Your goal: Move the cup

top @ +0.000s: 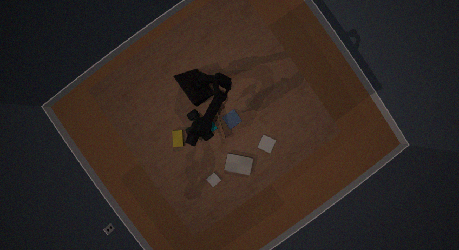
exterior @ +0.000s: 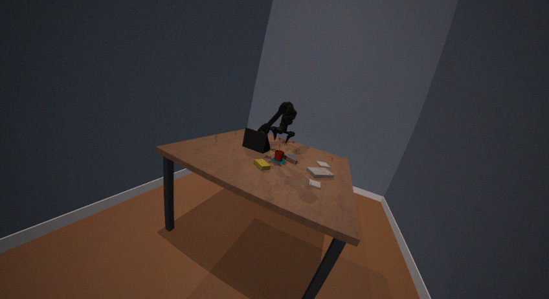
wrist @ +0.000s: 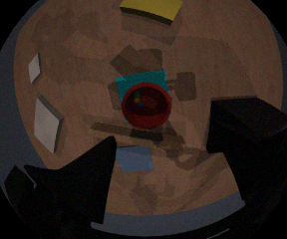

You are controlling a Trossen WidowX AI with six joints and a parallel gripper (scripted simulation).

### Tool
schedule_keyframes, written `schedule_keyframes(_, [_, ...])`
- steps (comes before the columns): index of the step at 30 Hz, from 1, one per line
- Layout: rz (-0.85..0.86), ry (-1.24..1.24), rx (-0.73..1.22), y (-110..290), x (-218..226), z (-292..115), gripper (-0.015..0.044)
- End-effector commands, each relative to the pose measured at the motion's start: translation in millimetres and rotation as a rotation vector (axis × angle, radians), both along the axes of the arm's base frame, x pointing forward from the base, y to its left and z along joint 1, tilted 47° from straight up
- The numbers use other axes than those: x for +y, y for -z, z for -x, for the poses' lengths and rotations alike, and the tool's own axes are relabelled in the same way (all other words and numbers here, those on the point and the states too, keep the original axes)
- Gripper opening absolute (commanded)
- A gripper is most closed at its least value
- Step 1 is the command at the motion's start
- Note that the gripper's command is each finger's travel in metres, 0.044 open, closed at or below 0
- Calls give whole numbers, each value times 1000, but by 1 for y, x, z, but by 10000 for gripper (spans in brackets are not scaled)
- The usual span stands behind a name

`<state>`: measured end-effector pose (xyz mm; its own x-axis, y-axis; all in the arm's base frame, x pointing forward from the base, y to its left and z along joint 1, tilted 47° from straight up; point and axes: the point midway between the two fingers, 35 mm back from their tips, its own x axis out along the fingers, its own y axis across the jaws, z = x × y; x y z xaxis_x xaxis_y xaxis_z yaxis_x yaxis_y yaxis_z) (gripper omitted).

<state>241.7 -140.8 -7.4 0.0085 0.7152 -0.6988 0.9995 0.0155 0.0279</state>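
Observation:
The red cup [exterior: 278, 155] [wrist: 146, 107] stands upright on the teal pad [top: 214, 127] [exterior: 278, 162] [wrist: 127, 83], with coloured marbles inside it. In the overhead view the arm hides the cup. The blue pad [top: 231, 118] [exterior: 291, 156] [wrist: 134, 158] lies flat close beside it. My gripper [top: 199, 136] [exterior: 283, 137] [wrist: 166, 133] hangs straight above the cup, clear of its rim. Its fingers are wide open with nothing between them.
A yellow block [top: 177, 138] [exterior: 261, 164] [wrist: 151, 6] lies near the teal pad. A large white slab [top: 238, 164] [exterior: 320, 172] [wrist: 47, 122] and two small white tiles [top: 266, 143] [top: 212, 179] lie farther out. The black arm base [top: 193, 83] [exterior: 254, 140] stands behind on the wooden table [exterior: 231, 169].

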Motion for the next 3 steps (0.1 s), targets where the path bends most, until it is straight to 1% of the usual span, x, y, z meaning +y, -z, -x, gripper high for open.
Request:
schedule_keyframes(1, [-1,0,1,1,1,0,440])
schedule_keyframes(3, [-1,0,1,1,1,0,440])
